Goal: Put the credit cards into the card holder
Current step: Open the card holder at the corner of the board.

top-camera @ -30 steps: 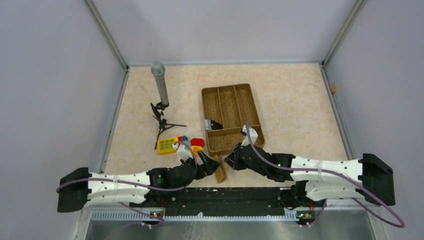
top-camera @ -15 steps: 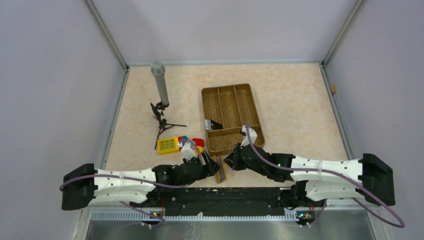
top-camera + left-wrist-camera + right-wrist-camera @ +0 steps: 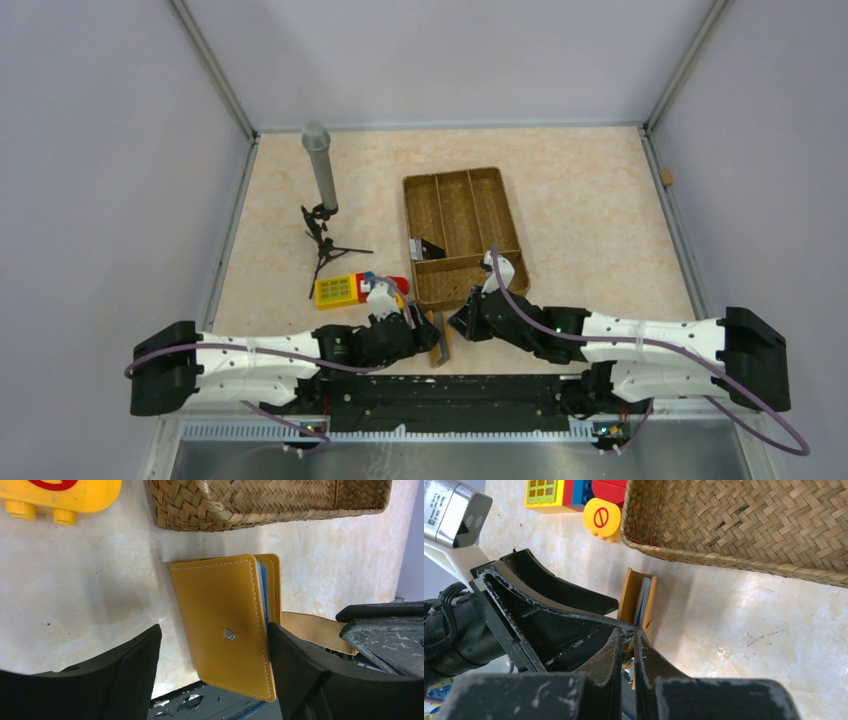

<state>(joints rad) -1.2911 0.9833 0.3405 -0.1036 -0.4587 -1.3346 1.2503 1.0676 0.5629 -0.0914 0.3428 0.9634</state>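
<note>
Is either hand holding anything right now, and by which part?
The right hand appears to pinch the card holder by its snap tab. The left hand straddles it, open, holding nothing.

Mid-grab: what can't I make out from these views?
- Cards: what look like a black and a silver-white one lie in the tray; blue inside the card holder, edge-on in right wrist view, may be lining or card.
- Tab end: left wrist view, hidden under the right gripper; grip unclear.
- Top view: holder too small to read.

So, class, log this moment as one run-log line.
left gripper: open, straddling holder | right gripper: shut on holder's tab | holder: on edge beside tray
</note>
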